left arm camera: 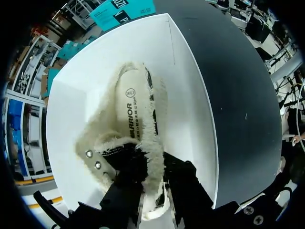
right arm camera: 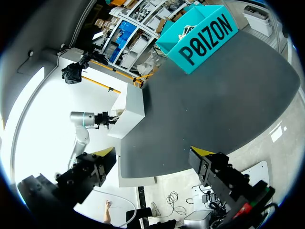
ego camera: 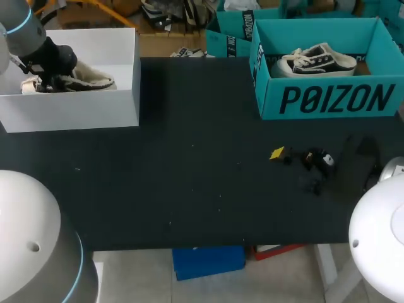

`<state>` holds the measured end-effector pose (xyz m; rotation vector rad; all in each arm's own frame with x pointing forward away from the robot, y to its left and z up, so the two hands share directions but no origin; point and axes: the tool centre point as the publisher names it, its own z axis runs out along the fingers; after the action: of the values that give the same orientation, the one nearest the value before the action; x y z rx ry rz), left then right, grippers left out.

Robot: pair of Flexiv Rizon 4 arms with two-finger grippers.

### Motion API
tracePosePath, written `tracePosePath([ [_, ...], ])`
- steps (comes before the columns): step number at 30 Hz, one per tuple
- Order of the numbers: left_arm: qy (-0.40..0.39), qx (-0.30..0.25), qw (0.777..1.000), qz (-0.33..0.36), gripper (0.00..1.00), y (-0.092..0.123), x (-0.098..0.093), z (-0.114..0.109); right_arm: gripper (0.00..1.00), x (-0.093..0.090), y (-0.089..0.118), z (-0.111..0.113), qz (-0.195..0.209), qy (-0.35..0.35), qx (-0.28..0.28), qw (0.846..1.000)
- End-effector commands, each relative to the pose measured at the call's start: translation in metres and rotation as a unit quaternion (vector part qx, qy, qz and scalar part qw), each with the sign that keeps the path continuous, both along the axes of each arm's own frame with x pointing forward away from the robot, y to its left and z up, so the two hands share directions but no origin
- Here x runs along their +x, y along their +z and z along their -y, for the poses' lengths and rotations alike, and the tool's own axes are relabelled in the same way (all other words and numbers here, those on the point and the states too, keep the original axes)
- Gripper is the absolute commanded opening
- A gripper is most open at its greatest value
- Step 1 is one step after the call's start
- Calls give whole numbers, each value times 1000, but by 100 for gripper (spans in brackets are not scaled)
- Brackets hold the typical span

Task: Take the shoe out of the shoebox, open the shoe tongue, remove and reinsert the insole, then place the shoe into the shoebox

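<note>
My left gripper [left arm camera: 153, 190] is inside the white shoebox [ego camera: 82, 112], fingers drawn narrow and pinching the fleece collar of the shoe [left arm camera: 136, 112] from both sides. The shoe lies on the shoebox floor, its cream lining facing up. A teal box [ego camera: 328, 100] stands well to the right of the shoebox on the black table [ego camera: 189, 183] and holds a black-and-white sneaker [ego camera: 319, 60]. My right gripper [right arm camera: 151, 155] is far right of the shoebox, fingers spread wide, holding nothing.
</note>
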<state>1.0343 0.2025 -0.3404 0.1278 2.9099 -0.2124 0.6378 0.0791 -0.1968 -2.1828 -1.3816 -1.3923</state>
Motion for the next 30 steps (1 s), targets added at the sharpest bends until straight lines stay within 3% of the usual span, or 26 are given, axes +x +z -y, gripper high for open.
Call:
tracePosePath([
  [1,0,0,1000,-5,100,-1,4,1,100,-1,-2,5,-43,55,15,997],
  [15,11,9,1000,-25,100,18,6,4,100,-1,-2,5,-43,55,15,997],
  [23,37,20,997,-65,100,46,0,7,100,-1,-2,5,-43,55,15,997],
  [30,57,41,995,-71,100,77,-17,17,100,-1,-2,5,-43,55,15,997],
])
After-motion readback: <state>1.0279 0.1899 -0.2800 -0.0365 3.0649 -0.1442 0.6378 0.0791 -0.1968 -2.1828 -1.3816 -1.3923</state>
